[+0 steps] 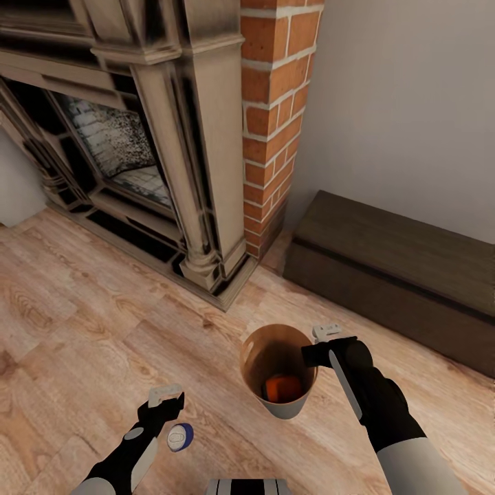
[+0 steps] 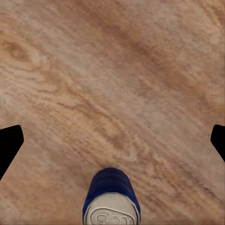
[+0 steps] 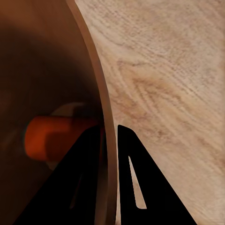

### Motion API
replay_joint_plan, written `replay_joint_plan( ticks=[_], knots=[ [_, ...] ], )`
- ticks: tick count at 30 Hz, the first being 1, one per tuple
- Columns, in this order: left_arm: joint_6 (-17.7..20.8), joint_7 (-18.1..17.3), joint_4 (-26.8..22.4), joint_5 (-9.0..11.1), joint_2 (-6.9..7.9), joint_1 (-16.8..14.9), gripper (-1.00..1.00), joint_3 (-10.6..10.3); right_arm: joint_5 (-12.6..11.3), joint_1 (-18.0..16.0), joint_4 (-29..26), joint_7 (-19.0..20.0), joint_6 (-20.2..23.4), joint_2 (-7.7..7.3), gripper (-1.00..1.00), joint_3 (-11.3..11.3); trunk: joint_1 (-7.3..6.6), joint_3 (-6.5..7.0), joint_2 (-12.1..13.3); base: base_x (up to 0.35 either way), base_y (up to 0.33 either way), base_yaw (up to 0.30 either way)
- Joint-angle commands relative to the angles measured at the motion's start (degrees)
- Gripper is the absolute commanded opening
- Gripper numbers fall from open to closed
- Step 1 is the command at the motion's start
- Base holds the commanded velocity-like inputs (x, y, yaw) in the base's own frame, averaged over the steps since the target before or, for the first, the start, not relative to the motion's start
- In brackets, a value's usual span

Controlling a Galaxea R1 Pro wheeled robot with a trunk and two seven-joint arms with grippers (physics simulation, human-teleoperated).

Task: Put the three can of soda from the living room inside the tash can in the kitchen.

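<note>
Wood floor by the fireplace (image 1: 137, 137) lies under both my arms. My right gripper (image 1: 328, 347) is closed on the rim of the bin (image 1: 277, 405), one finger inside, one outside; an orange can (image 1: 280, 386) lies in it. My left gripper (image 1: 166, 402) is open above the blue can (image 1: 180, 436), which stands upright, left of the bin. The bin's mouth is near, to the right.

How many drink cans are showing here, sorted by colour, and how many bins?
Orange cans: 1, lying inside the bin
Dark blue cans: 1, on the floor by the left gripper
Bins: 1, its rim pinched by the right gripper
Total: 3 things
</note>
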Motion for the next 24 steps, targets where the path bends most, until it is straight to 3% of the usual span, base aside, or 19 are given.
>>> replay_joint_plan(
  ticks=[1,24],
  knots=[
    [0.0,0.0,0.0,0.0,0.0,0.0,1.0,0.0,-0.9,0.0,0.0,0.3,0.0,0.01,-1.0,0.0,0.0,0.0,0.0,-0.032,0.0,0.0],
    [0.0,0.0,0.0,0.0,0.0,0.0,1.0,0.0,-0.9,0.0,0.0,0.3,0.0,0.02,-1.0,0.0,0.0,0.0,0.0,-0.028,0.0,0.0]
  ],
)
